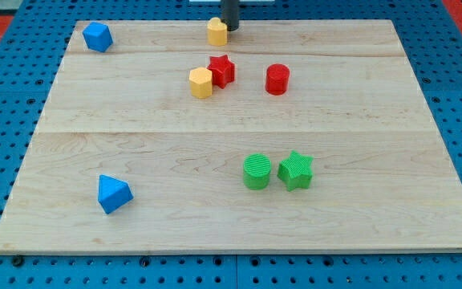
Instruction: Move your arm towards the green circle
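The green circle lies on the wooden board a little right of centre toward the view's bottom, touching or nearly touching a green star on its right. My tip is at the view's top centre, right beside a yellow block on its left. The tip is far above the green circle in the view, with the red star and yellow hexagon between them.
A red cylinder stands right of the red star. A blue block sits at the top left corner and a blue triangle-like block at the bottom left. A blue pegboard surrounds the board.
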Robot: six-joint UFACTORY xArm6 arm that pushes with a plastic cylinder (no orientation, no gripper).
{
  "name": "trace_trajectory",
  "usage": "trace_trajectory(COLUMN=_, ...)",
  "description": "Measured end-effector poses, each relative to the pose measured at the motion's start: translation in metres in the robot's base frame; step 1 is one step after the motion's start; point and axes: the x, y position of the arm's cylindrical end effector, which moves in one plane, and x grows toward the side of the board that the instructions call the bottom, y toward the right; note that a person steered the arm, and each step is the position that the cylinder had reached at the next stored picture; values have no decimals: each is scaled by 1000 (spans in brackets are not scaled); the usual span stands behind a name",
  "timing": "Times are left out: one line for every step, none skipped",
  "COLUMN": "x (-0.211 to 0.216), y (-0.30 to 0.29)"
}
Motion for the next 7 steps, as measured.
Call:
trace_trajectory(x=0, y=33)
trace_trajectory(x=0, y=52)
trace_trajectory(x=0, y=63)
trace_trajectory(x=0, y=63)
trace_trajectory(x=19, y=105)
trace_trajectory(x=21, y=180)
trace_trajectory(x=111, y=228)
